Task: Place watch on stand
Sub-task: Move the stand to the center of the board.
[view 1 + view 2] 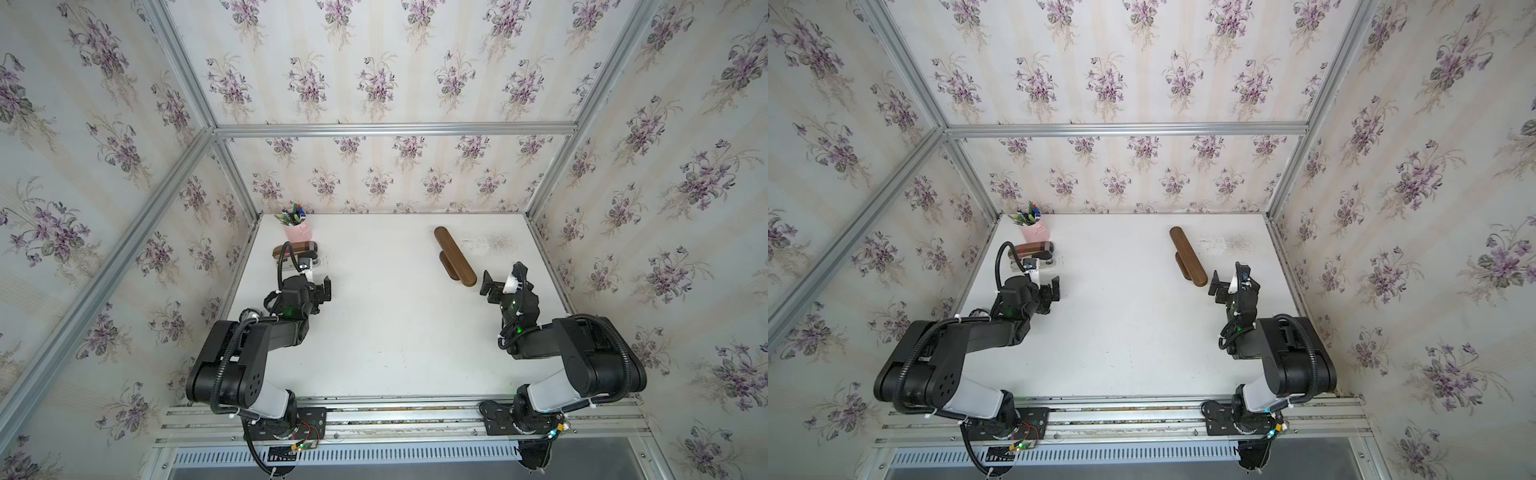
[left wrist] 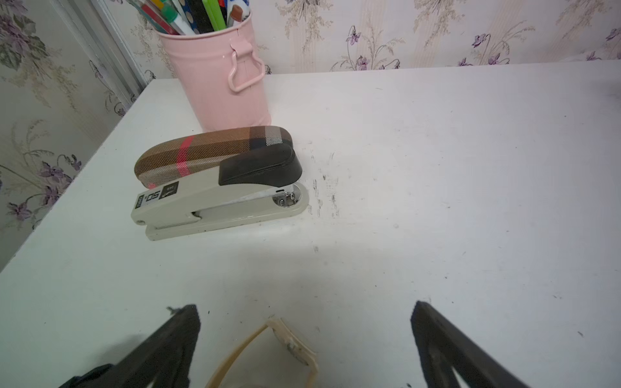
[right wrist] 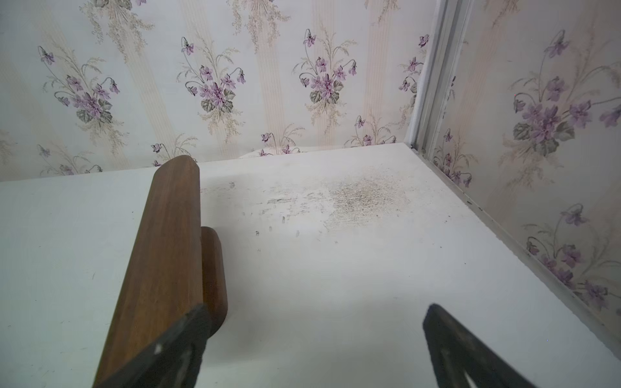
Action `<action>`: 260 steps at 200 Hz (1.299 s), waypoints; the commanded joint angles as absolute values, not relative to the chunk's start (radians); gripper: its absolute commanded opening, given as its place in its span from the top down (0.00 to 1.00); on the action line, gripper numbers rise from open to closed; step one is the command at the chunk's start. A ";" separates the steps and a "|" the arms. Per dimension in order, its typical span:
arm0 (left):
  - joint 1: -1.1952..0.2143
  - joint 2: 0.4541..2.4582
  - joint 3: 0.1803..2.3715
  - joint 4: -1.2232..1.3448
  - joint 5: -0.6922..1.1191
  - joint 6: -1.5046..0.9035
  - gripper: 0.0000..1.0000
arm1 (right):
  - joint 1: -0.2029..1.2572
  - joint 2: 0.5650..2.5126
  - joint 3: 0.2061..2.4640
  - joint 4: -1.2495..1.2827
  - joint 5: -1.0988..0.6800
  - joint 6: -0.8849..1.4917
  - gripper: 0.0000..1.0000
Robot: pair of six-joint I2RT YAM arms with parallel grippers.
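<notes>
At the far left stands a pink metal pen pot [image 2: 218, 77], and just in front of it lie a tartan fabric case and a cream stapler with a black top [image 2: 215, 174]; none of them is my business. Nearer, my left gripper [image 2: 304, 309] hangs low over the white table [image 1: 395, 332], jaws spread wide and empty. Between them lies what I take to be the watch [image 2: 294, 344]; only its cream plastic strap and buckle show, the face being out of frame. My job here is the pick: settle straight down, keep both fingers off the stapler, and close across the strap near the case so it won't swivel. Well to the right, toward the far side, the stand [image 1: 455, 255], a long dark brown wooden bar on a small oval wooden foot, is bare. My right gripper [image 3: 317, 310] waits just beside its near end, also wide open and empty, well placed to steady it; whether a finger touches the bar I cannot tell.
</notes>
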State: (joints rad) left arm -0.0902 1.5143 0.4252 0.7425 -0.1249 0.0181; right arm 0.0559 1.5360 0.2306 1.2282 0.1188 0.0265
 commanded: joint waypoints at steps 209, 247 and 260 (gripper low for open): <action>-0.103 1.312 0.446 0.552 -0.138 0.016 0.00 | 0.057 1.485 0.259 1.161 0.019 -0.022 0.00; -0.112 1.094 0.539 0.198 -0.212 -0.161 0.00 | 0.057 1.293 0.360 0.832 -0.009 0.007 0.00; -0.112 1.043 0.584 0.092 -0.220 -0.235 0.00 | 0.058 1.225 0.379 0.766 -0.030 0.055 0.00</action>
